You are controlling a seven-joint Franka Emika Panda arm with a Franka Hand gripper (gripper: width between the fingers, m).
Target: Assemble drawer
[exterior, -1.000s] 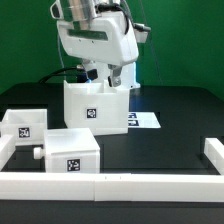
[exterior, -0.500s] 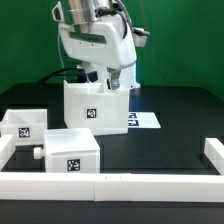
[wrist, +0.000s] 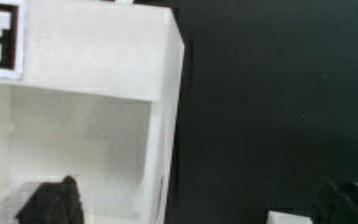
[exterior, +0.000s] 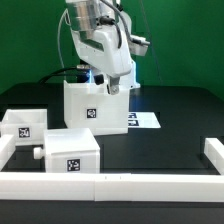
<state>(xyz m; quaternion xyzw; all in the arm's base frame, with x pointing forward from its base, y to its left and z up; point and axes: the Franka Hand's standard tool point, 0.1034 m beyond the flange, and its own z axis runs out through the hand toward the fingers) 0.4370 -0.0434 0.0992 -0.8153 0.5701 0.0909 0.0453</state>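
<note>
Well, low white rails (exterior: 120, 183) edge the black worktop (exterior: 175, 120), which stretches wide at frame right. The casing (exterior: 95, 108) stands mid-frame, with two trays (exterior: 72, 150) at lower left. Wide-open jaws straddle one casing wall.

Green backdrop (exterior: 25, 40) behind black table (exterior: 172, 140) (white rails (exterior: 130, 186) along edge)

Arm (exterior: 100, 45): glossy white rounded shell, grey metal section up top, blk cables (exterior: 62, 70) looping off one side. Small blue light (exterior: 90, 75) glows underneath. Gripper (exterior: 104, 84) white-bodied w/ blk fingers (wrist: 51, 205).
</note>
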